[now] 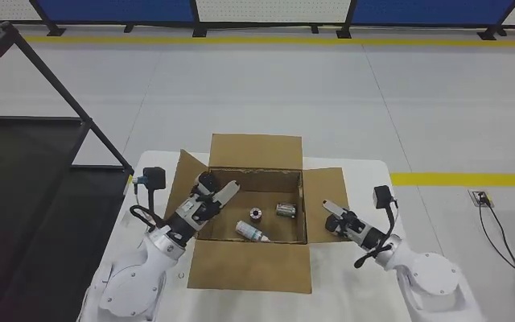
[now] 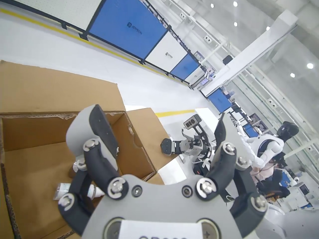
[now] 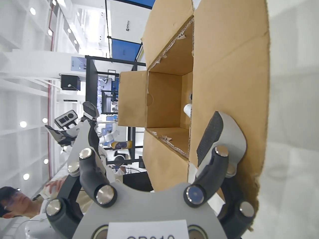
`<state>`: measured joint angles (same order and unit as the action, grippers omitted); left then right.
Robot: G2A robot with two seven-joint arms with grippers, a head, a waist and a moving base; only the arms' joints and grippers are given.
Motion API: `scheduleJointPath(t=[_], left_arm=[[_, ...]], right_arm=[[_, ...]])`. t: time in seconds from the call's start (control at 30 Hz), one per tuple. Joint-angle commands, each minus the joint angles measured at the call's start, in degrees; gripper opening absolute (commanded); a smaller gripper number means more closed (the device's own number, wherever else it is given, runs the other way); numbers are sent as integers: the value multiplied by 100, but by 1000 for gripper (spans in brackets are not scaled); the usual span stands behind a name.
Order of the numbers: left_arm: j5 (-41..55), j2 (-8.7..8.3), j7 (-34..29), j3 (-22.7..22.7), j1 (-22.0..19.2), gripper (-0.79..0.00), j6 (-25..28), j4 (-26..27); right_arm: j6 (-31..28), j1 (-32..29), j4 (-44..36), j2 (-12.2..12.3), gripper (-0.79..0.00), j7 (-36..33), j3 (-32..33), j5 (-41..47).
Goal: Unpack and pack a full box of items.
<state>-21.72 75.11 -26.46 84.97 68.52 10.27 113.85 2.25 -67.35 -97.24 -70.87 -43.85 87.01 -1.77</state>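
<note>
While its four flaps lie spread, the box (image 1: 249,266) stands open on the worktop (image 1: 362,282).

- **Contents, on the box floor:** white bottle (image 1: 250,232), lying; small spool (image 1: 255,214); green can (image 1: 286,210), lying.
- **Left gripper** (image 1: 219,187): spread wide, holding nothing, over the box's left wall.
- **Right gripper** (image 1: 330,216): spread wide, holding nothing, above the right flap.
- **Progress, judged:** either unpacking is unstarted or packing is nearly done; which of the two is undeterminable.

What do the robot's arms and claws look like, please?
The left arm and right arm are white, with black cables at the wrists. The left claw and right claw match: grey base plate, white label, black linkages, silver screws, pale grey fingers with black ribbed pads.
</note>
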Motion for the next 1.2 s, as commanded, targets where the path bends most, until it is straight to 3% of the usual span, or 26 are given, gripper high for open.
scheduleJointPath(t=[0.0, 0.23, 0.57, 1.0, 1.17], left_arm=[[234, -22, 51, 282, 108, 0, -14, 70], [906, -91, 177, 1115, 172, 0, -56, 102], [1554, -168, 239, 1865, 449, 0, 47, 204], [1900, -233, 247, 2057, 700, 0, 191, 193], [2007, -251, 359, 2194, 863, 0, 312, 314]], right_arm=[[22, 38, -59, 22, 0, -1, -70, -344], [77, 31, -258, 97, 0, -85, -228, -1257], [365, 313, -78, 147, 0, -435, -681, -2034], [278, 481, 129, 185, 0, -490, -933, -2270], [557, 333, -490, 195, 0, 5, -966, -2699]])
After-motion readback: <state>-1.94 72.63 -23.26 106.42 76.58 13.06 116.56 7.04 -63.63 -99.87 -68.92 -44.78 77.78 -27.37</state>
